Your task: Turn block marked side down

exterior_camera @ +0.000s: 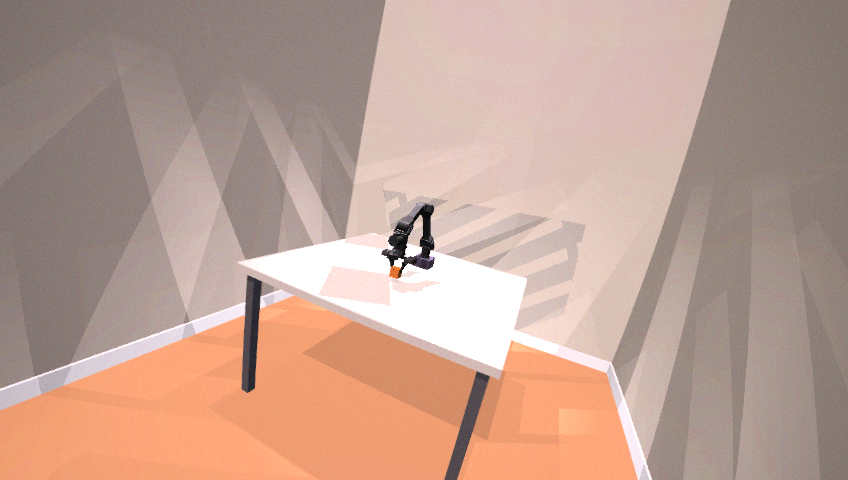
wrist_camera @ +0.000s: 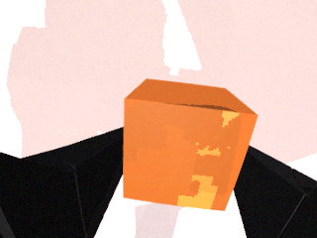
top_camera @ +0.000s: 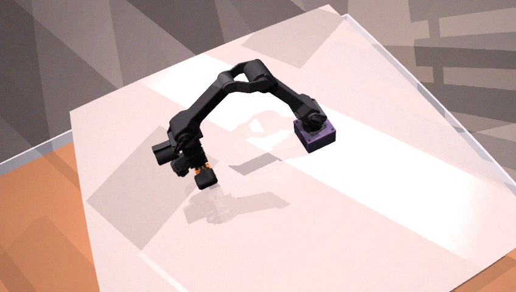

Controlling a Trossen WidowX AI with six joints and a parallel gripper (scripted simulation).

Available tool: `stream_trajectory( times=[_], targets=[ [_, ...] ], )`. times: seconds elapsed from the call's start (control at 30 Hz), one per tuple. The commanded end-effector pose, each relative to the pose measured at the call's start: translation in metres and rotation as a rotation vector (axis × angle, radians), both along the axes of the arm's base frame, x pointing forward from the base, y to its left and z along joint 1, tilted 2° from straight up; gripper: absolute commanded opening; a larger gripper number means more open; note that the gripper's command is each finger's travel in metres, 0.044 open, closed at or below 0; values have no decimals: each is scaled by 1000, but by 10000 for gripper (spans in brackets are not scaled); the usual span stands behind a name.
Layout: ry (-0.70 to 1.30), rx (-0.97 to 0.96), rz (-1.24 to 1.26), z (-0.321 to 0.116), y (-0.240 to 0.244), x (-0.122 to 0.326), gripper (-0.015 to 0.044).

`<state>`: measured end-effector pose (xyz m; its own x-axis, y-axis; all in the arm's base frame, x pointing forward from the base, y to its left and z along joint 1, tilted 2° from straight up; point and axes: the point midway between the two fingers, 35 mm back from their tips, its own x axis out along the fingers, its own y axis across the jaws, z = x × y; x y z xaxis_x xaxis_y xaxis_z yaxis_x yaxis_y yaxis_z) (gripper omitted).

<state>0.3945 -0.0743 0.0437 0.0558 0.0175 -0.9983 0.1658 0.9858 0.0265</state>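
Observation:
The orange block (top_camera: 207,166) (exterior_camera: 395,272) (wrist_camera: 158,154) sits between the two black fingers of my gripper (top_camera: 202,169) (wrist_camera: 181,141). The fingers press against its left and right sides in the wrist view, so my gripper is shut on it. The block looks level and at or very near the top of the white table (top_camera: 289,246) (exterior_camera: 452,315); I cannot tell whether it touches. Two faces show plainly in the wrist view, orange with yellow light patches and a thin dark sliver along their shared edge. I can make out no clear mark. The top view shows only bits of the block.
The arm's purple base (top_camera: 321,139) (exterior_camera: 424,262) stands on the table, to the right of the gripper in the top and exterior views. The black arm arches between base and gripper. Shadows and bright light bands cross the table top. The table's left edge lies beyond the gripper in the top view.

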Motion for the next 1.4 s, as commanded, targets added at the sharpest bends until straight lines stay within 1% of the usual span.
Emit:
stream_trajectory(
  times=[0.0, 0.6, 1.17, 1.37],
  targets=[
    [-6, -2, -1, 6, 0, 0, 0],
    [-252, -44, -8, -3, -1, 4, 0],
    [-492, -84, -14, -2, 0, -3, 0],
    [-513, -87, -14, -2, 0, -4, 0]
  ],
)
